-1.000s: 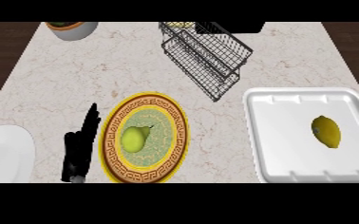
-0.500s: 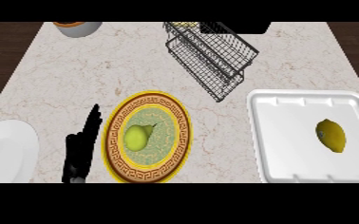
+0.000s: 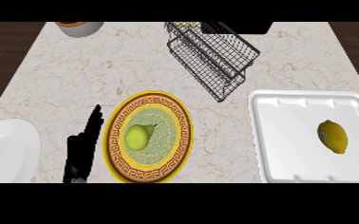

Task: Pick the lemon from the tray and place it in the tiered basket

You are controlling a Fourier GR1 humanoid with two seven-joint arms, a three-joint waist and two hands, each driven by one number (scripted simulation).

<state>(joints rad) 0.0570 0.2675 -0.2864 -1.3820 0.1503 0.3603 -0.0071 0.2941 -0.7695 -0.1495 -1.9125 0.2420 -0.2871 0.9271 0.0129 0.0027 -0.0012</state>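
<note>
- the lemon (image 3: pixel 332 136) lies untouched on the white tray (image 3: pixel 280 137), toward the tray's right side, near the right edge of the head view.
- the only robot hand in view is the left robot hand (image 3: pixel 82 149), at the lower left, just beside the patterned plate (image 3: pixel 116 137); its fingers are straight and pointing up, holding nothing, so it looks to be resting.
- the right robot hand does not show at all, so nothing can be said of its fingers.
- the lemon is well apart from the left robot hand, with the patterned plate and the pear (image 3: pixel 138 135) on it between them.
- likely risk: the rounded lemon could roll on the smooth tray if nudged from the side before fingers close round it.
- likely risk: a reach from the left would have to cross the plate and could knock the pear; the nearer side seems the safer choice.
- the tiered basket (image 3: pixel 214 57) stands tilted on the surface (image 3: pixel 105 66) just beyond the tray's upper left corner; its wire rim could catch a hand or the lemon on the way in.
</note>
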